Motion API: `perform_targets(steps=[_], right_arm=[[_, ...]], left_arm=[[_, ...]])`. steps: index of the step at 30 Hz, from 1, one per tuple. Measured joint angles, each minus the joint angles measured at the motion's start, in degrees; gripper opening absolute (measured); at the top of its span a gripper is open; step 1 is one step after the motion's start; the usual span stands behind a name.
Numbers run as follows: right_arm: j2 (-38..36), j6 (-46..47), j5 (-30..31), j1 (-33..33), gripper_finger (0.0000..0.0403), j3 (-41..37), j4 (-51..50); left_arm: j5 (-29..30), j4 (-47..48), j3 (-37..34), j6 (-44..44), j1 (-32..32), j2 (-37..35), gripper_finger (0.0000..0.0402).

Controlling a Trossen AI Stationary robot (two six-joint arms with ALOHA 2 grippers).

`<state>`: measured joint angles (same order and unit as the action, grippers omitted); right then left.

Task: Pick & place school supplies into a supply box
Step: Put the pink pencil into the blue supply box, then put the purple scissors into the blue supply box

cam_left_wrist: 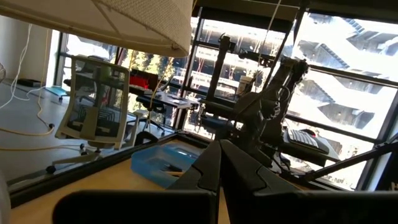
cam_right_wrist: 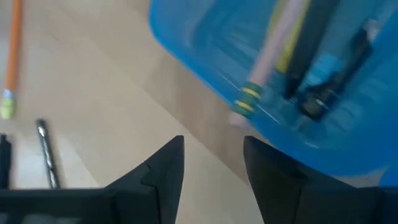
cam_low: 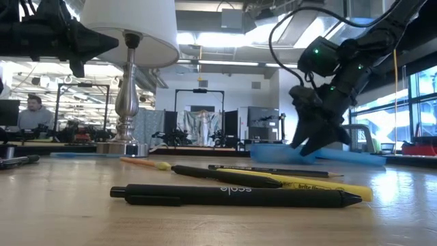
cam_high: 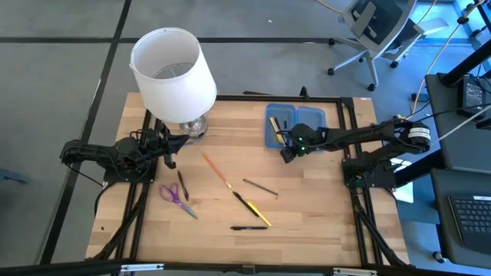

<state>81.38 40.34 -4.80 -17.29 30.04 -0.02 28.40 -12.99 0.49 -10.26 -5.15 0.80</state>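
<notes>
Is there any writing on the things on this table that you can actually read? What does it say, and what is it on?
"scale": white letters on the barrel of the black pen, upside down in the low view.
Dark print on the yellow highlighter behind it: too small to read.
The blue supply box and the white lampshade: no writing that I can see.

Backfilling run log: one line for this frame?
right gripper: open, empty, at supply box edge | left gripper: shut, parked by lamp | box: some pens in | table: scissors, several pens left
</notes>
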Motion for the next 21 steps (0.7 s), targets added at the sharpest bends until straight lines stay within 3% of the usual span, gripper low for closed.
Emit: perform_targets(steps=[7,14,21], right_arm=[[0.3,-0.1,-5.1,-0.8,0.0170,0.0,5.0],[0.3,-1.7,2.9,-2.4,0.0170,0.0,6.0],[0.3,-1.8,2.6,-4.3,0.0170,0.0,12.3]], left_arm=[[0.0,0.0,0.0,0.0,0.0,0.0,0.0004],[0.0,0.0,0.0,0.0,0.0,0.0,0.0004],[0.0,0.0,0.0,0.0,0.0,0.0,0.0004]])
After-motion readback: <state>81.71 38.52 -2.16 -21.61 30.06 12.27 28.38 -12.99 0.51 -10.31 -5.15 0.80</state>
